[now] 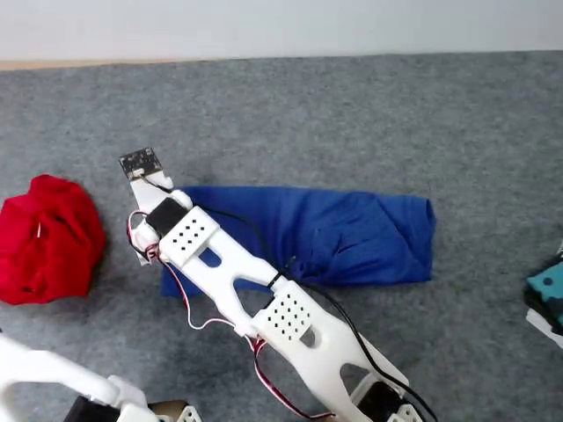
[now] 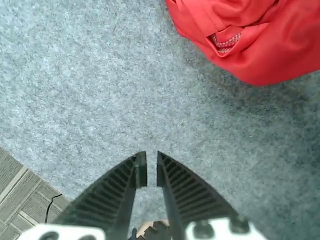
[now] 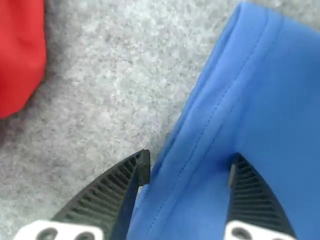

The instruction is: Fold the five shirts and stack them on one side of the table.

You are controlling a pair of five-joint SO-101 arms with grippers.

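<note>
A blue shirt (image 1: 352,233) lies lengthwise across the middle of the grey table, loosely folded. Its hemmed edge (image 3: 220,115) runs between the fingers of my right gripper (image 3: 190,167), which is open at the shirt's left end. One finger (image 3: 132,175) rests over the carpet and the other (image 3: 247,185) over the cloth. A crumpled red shirt (image 1: 48,237) sits at the table's left side. My left gripper (image 2: 147,162) is shut with nothing in it, a short way from the red shirt (image 2: 255,35).
The right arm (image 1: 264,299) stretches from the front edge over the blue shirt's left part. The left arm (image 1: 53,374) stays at the front left corner. A teal item (image 1: 550,286) shows at the right edge. Floor tiles (image 2: 20,195) mark the table's edge.
</note>
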